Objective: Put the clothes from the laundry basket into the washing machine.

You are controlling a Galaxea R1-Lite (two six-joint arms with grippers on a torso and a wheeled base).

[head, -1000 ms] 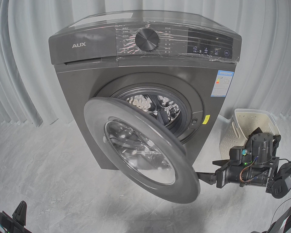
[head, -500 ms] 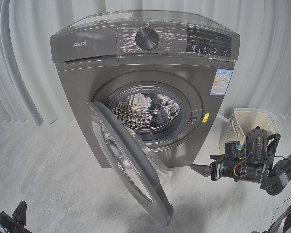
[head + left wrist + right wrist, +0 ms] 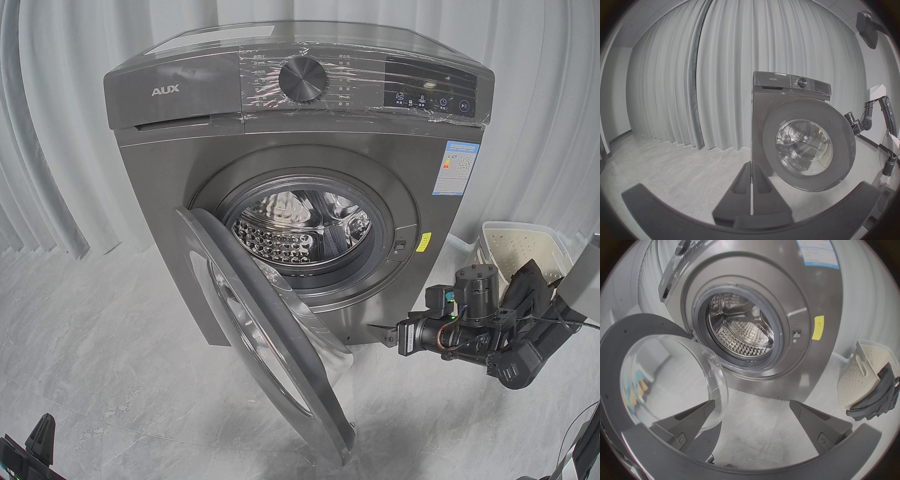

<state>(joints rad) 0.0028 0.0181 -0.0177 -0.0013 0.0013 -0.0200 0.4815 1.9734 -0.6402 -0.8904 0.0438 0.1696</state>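
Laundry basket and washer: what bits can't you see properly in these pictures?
- Laundry basket: head view, the right arm hides its lower part, so I can't count the clothes.
- Dark garment: right wrist view, the basket wall hides its inside end.
- Drum: head view, the opening's rim hides its floor.
- Left gripper: head view, cut off by the bottom edge.

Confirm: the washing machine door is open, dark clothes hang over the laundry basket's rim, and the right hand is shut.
No: the right hand is open, as the right wrist view shows. The door is open and dark clothes hang over the laundry basket rim.
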